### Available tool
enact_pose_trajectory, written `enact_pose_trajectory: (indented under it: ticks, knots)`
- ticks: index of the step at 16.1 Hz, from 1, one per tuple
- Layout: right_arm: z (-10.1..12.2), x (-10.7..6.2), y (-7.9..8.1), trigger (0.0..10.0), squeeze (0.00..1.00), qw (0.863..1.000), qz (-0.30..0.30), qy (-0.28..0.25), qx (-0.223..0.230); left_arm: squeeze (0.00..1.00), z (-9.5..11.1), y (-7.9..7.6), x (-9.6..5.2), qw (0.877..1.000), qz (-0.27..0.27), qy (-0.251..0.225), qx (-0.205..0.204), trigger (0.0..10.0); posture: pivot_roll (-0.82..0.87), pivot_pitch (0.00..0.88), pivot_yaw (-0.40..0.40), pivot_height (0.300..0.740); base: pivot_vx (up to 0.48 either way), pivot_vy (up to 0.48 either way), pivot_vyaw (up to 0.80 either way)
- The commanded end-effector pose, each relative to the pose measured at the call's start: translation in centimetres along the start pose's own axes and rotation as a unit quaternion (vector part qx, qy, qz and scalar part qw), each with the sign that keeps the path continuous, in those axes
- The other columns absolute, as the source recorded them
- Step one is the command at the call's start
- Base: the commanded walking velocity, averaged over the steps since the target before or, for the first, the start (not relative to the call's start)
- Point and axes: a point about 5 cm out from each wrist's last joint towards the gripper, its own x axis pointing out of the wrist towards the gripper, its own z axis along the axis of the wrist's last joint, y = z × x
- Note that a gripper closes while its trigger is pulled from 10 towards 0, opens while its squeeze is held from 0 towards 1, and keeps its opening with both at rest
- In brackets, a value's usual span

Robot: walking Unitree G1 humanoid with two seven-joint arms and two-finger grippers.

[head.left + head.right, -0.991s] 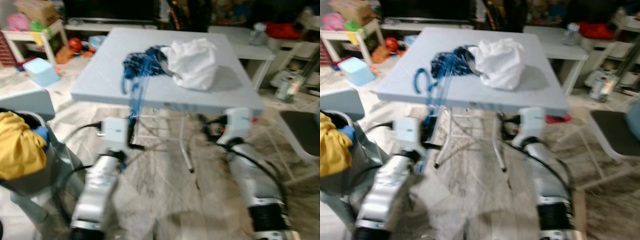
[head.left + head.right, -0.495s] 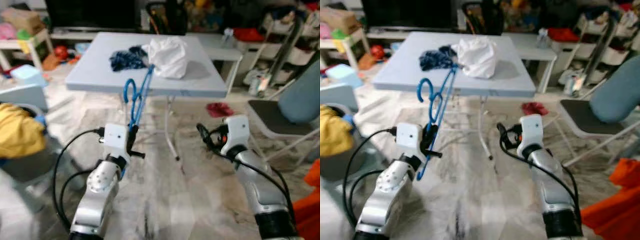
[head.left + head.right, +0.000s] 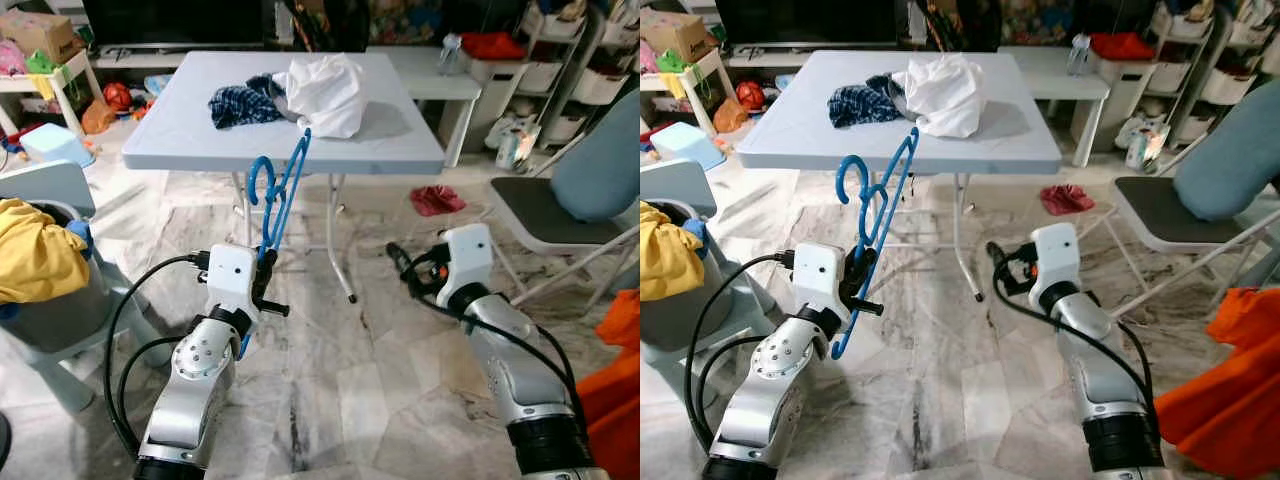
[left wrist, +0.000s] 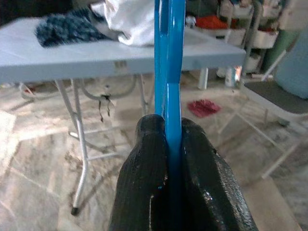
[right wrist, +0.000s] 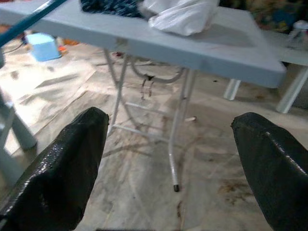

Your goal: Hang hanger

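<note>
While my left claw [image 4: 167, 144] pinches the blue hanger [image 3: 281, 195] upright, I'd carry it steadily. My right claw [image 5: 175, 159] hangs spread, empty.

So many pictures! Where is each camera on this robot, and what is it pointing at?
Left and right eye views: on the head, looking forward and down at the folding table; both silver arms show.
Left wrist view: on the left wrist, looking along the left gripper, shut on the blue hanger.
Right wrist view: on the right wrist, looking between the open right gripper fingers toward the table legs.
Shared: every view shows the table with its white cloth and dark checked cloth.
</note>
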Motion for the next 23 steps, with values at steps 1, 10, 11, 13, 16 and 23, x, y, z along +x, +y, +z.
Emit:
enact_pose_trajectory:
  ticks: [1,10,11,13,16,23]
  knots:
    - [0.7,0.0,-0.5,10.0,0.00,0.999,0.015,-0.010,-0.035,0.00,-0.7,-0.2,-0.2,0.999,-0.034,0.033,0.007,10.0,-0.09,0.000,-0.033,0.740,0.000,0.000,0.00]
    - [0.7,-3.4,-5.1,10.0,0.00,0.864,0.362,0.141,-0.320,0.00,-4.2,-0.2,-4.4,0.910,-0.360,0.168,0.123,10.0,-0.10,0.000,-0.027,0.740,0.000,0.000,0.00]
    - [0.9,-3.5,-5.3,10.0,0.00,0.849,0.389,0.153,-0.324,0.00,-4.1,-0.5,-4.5,0.903,-0.379,0.160,0.123,10.0,-0.10,0.000,-0.027,0.740,0.000,0.000,0.00]
    - [1.1,-3.6,-5.2,10.0,0.00,0.831,0.424,0.165,-0.319,0.00,-4.1,-1.2,-4.8,0.887,-0.414,0.148,0.142,10.0,-0.11,0.000,-0.022,0.740,0.000,0.000,0.00]
    - [1.4,-3.3,-4.5,10.0,0.00,0.801,0.476,0.178,-0.317,0.00,-4.2,-1.9,-5.0,0.868,-0.452,0.135,0.154,10.0,-0.11,0.000,-0.012,0.740,0.000,0.000,0.00]
    - [1.1,-3.2,-4.3,0.0,0.00,0.732,0.542,0.233,-0.341,0.00,-3.9,-2.5,-4.2,0.859,-0.472,0.114,0.161,10.0,-0.12,0.000,0.006,0.740,0.000,0.000,0.00]
